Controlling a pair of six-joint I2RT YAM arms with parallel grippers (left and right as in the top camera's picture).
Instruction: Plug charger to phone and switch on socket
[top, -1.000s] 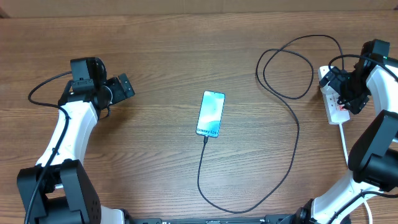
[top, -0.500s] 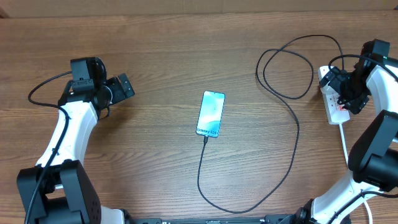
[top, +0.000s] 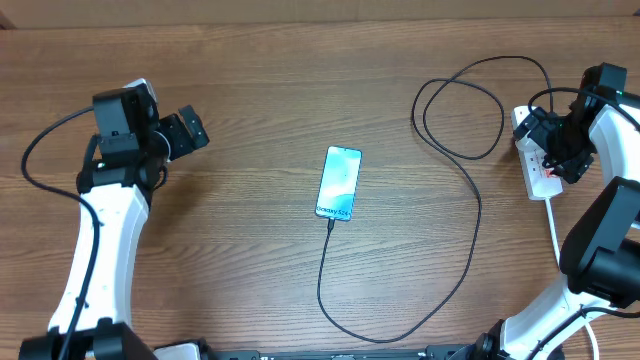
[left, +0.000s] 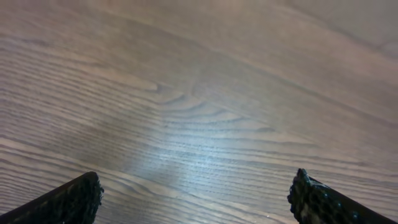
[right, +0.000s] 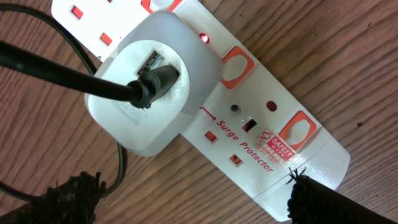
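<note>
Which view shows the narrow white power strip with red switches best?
The right wrist view: the white power strip fills it, with red switches, a lit red light and a white adapter holding the black cable. Overhead, it is small, partly under the right arm. The left wrist view shows only wooden tabletop.

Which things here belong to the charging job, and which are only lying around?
For the job: phone, charger cable, white adapter, power strip.
Just there: wooden table.
</note>
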